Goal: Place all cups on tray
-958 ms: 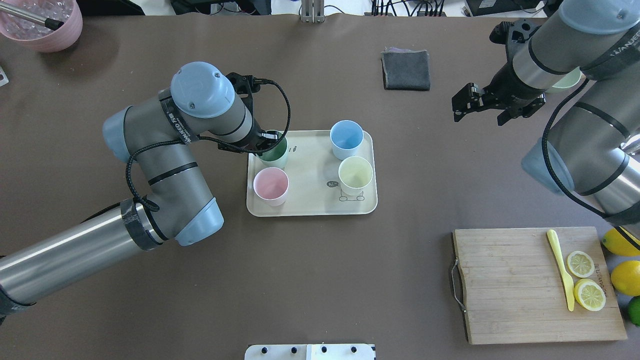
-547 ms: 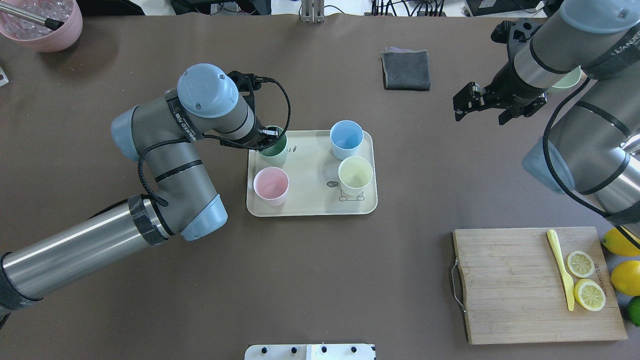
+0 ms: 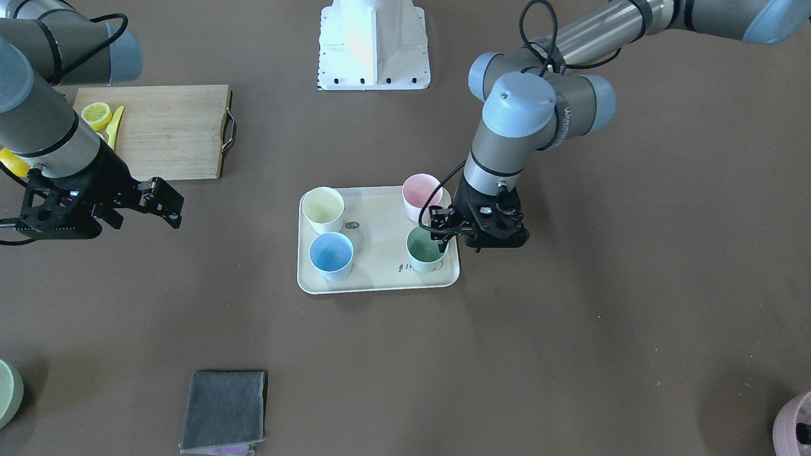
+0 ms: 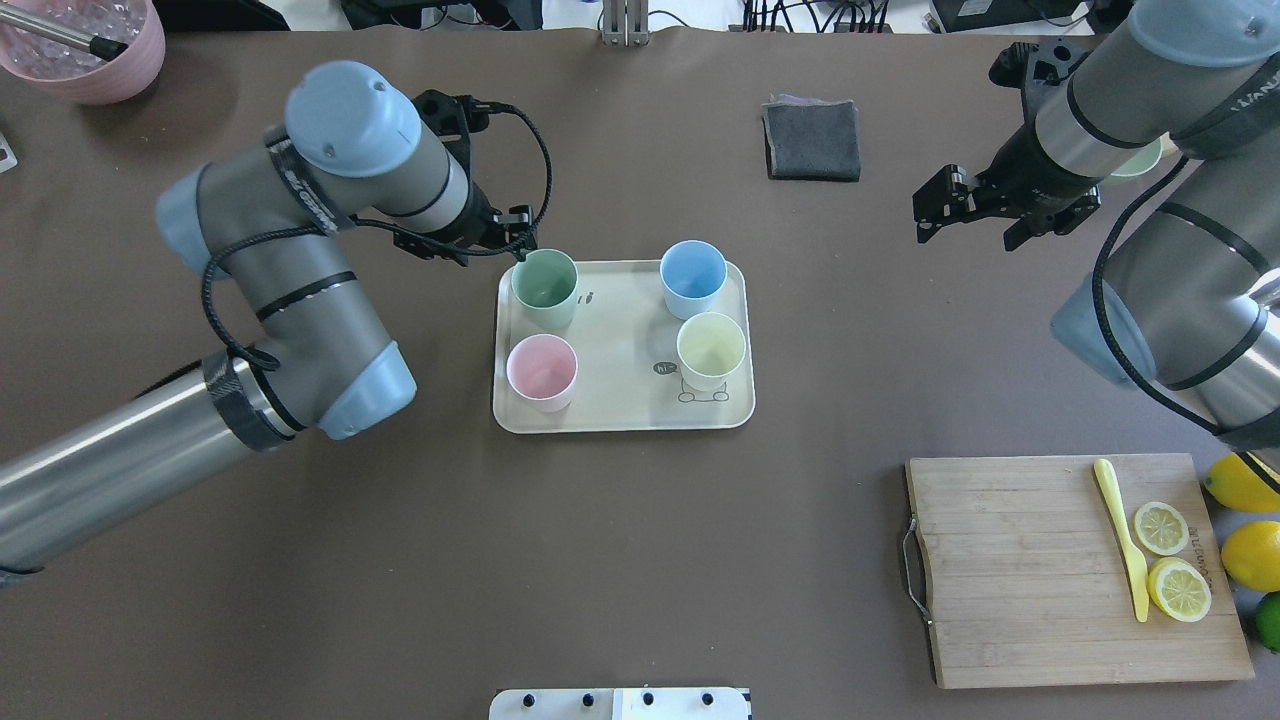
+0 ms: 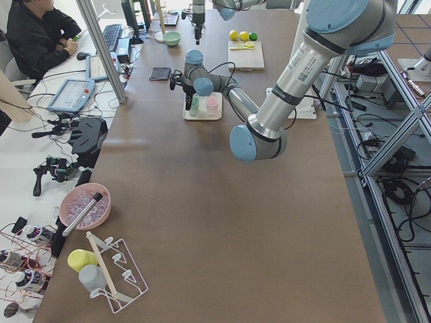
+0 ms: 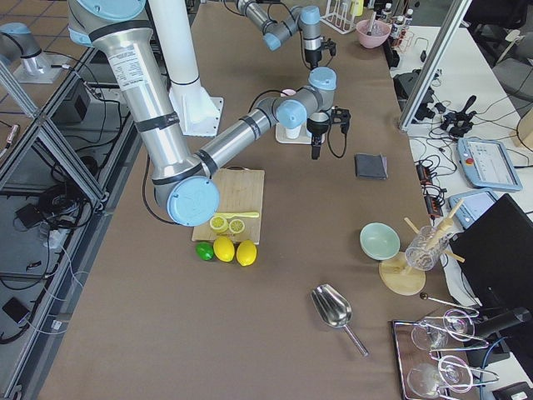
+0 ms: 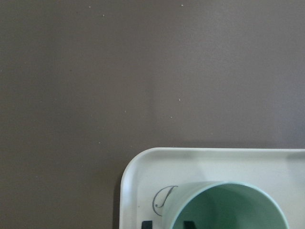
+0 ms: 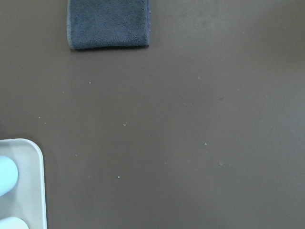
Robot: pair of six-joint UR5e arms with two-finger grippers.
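Observation:
The cream tray (image 4: 620,400) lies mid-table and bears four cups: mint green (image 4: 545,285), blue (image 4: 693,275), pale yellow (image 4: 711,348) and pink (image 4: 542,370), all upright. My left gripper (image 4: 515,245) is open and empty, raised just above the mint green cup's outer rim (image 3: 426,250). In the left wrist view its two fingertips (image 7: 147,223) show at the bottom edge, either side of that cup's rim (image 7: 228,186). My right gripper (image 4: 935,205) is open and empty, hovering far to the tray's right.
A folded grey cloth (image 4: 812,140) lies beyond the tray. A wooden cutting board (image 4: 1020,570) with lemon halves and a yellow knife sits front right, whole lemons beside it. A mauve pot (image 4: 80,50) stands far left. A pale green bowl (image 3: 6,392) is behind my right arm.
My left gripper has let go of the mint green cup and lifted slightly, to just above its rim. The cup stays on the tray. My right arm drifted slightly.

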